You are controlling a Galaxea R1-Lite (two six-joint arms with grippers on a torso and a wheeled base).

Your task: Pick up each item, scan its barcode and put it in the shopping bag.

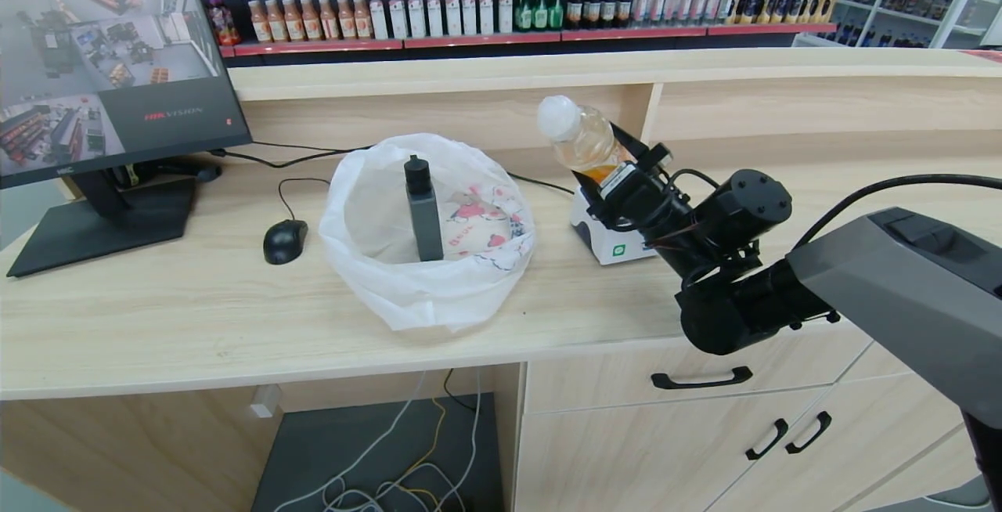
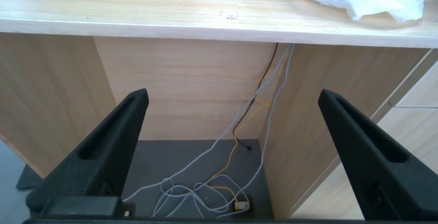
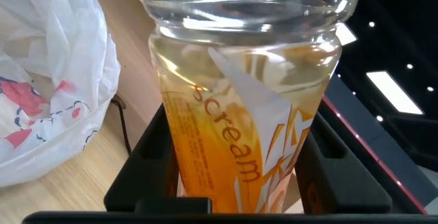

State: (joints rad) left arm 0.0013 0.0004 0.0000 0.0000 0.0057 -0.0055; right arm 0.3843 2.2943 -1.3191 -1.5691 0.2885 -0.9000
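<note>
Right gripper (image 1: 617, 170) is clamped on the drink bottle (image 1: 583, 136), tilted over the scanner (image 1: 618, 244) on the bench (image 1: 156, 316), likely for the barcode read. The shopping bag (image 1: 427, 297) gapes just beside it for the drop. Left gripper (image 2: 233, 99) is wide open, low, out of the way.

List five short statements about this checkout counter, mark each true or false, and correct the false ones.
1. The right tool grips a bottle of orange-yellow drink. True.
2. The shopping bag holds nothing. False: a dark grey bottle stands upright in it.
3. The left tool is shut on a carton. False: it is open and holds nothing, below the counter's edge.
4. A black mouse lies on the counter beside the bag. True.
5. The gripped bottle is inside the bag. False: it is held up by the white scanner.
</note>
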